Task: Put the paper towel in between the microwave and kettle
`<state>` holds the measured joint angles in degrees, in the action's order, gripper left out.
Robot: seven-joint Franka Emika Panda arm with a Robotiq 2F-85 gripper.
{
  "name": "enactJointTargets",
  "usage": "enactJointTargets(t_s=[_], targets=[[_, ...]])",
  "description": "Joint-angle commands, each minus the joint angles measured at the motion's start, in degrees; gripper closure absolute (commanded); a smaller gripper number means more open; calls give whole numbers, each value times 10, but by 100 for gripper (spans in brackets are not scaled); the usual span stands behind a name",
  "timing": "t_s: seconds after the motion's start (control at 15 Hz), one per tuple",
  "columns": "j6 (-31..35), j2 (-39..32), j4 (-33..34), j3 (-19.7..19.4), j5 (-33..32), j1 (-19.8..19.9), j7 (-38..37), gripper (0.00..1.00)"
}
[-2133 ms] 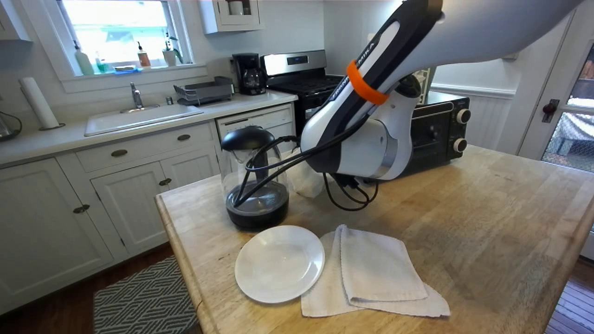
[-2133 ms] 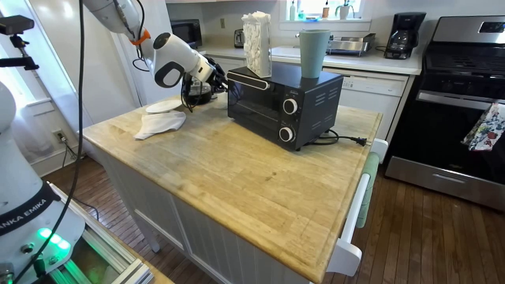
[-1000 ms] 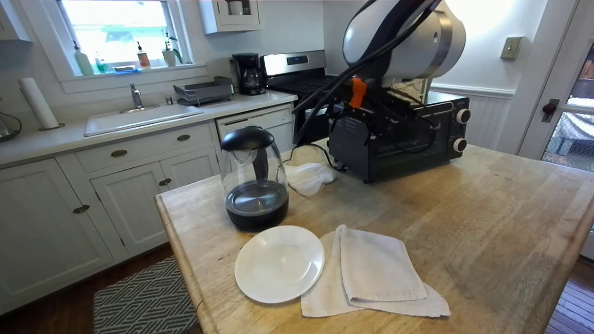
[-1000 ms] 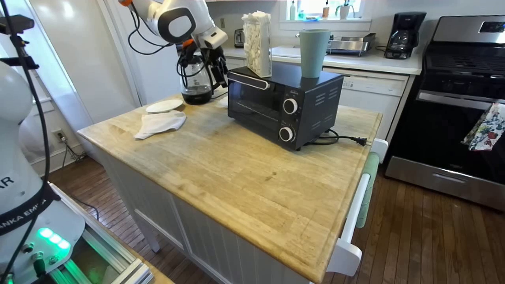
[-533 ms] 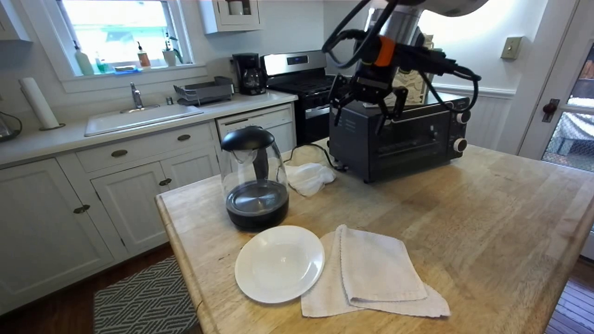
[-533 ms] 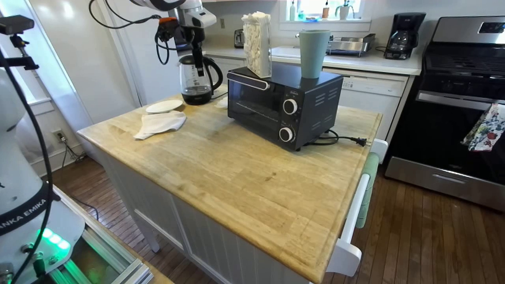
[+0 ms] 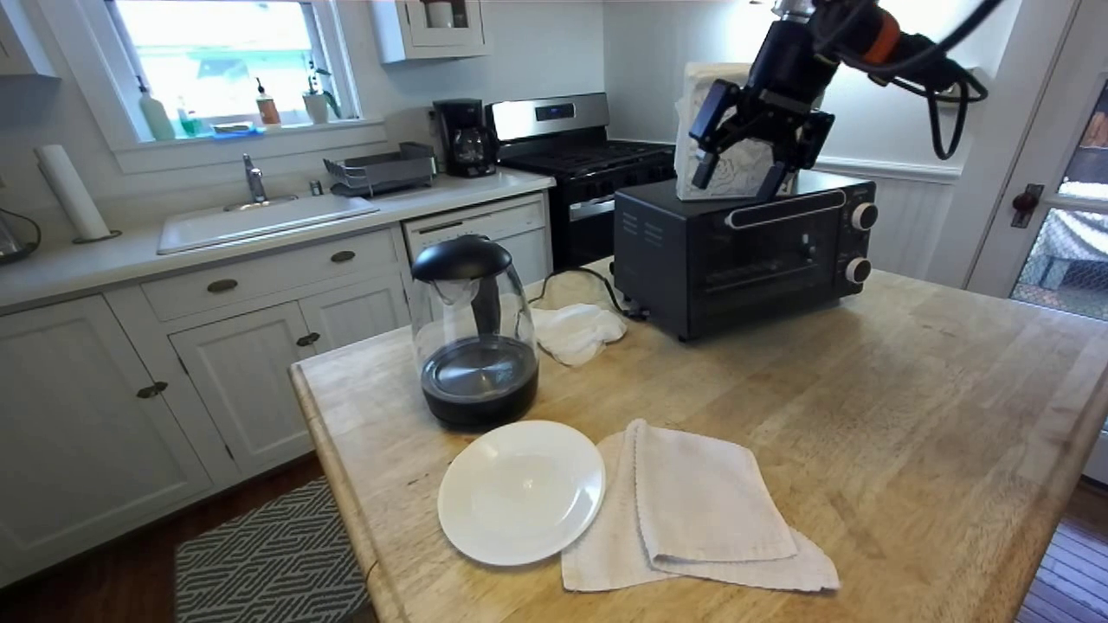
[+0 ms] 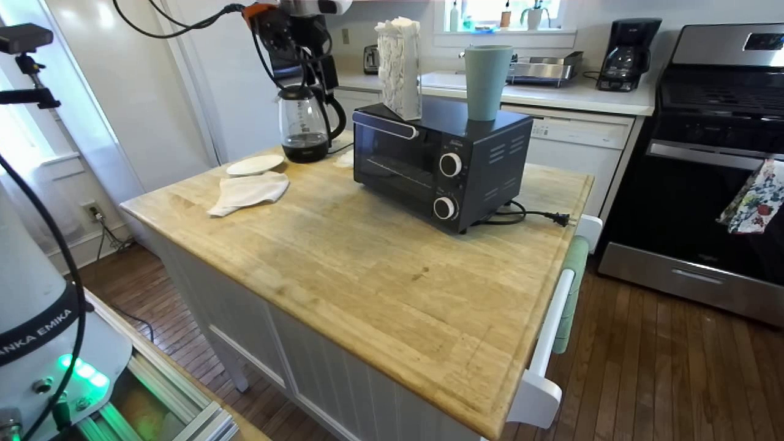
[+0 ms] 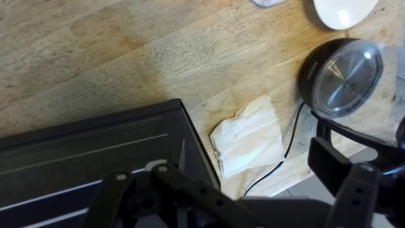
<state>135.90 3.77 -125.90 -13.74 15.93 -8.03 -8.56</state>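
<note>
The paper towel point(image 9: 250, 139), a thin, creased white square, lies flat on the wooden table. It sits between the black microwave point(image 9: 177, 136) and the glass kettle point(image 9: 348, 76), touching neither, with one corner over a black cord. In an exterior view, part of the paper towel point(image 7: 578, 336) shows right behind the kettle point(image 7: 479, 381). My gripper point(image 7: 734, 183) is raised well above the table at the height of the top of the microwave point(image 7: 770, 268). Its fingers point(image 7: 705, 169) stand wide apart with nothing between them. The towel is well below it.
On top of the microwave stand a clear holder of white napkins point(image 8: 401, 70) and a green cup point(image 8: 488, 82). A white plate point(image 7: 522, 493) and a folded cream cloth point(image 7: 701, 502) lie in front of the kettle. The thin cord point(image 9: 294, 126) crosses behind the towel.
My gripper has risen from low between kettle and microwave, swinging toward the microwave's top as the arm turned. The paper towel, kettle and microwave have stayed in place.
</note>
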Motion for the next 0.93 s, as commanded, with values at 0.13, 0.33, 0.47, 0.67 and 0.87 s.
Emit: enactJointTargets(t_s=[0.13,0.33,0.47,0.67,0.87], targets=[[-33,93,-75,-66,39,-4,241,0],[-126,123,-80,-63,92,50,360,0],[-223,132,-63,-103,100,38,366,0],[-209,120,-61,-67,94,76,361,0],[-218,124,-61,-69,95,75,363,0]])
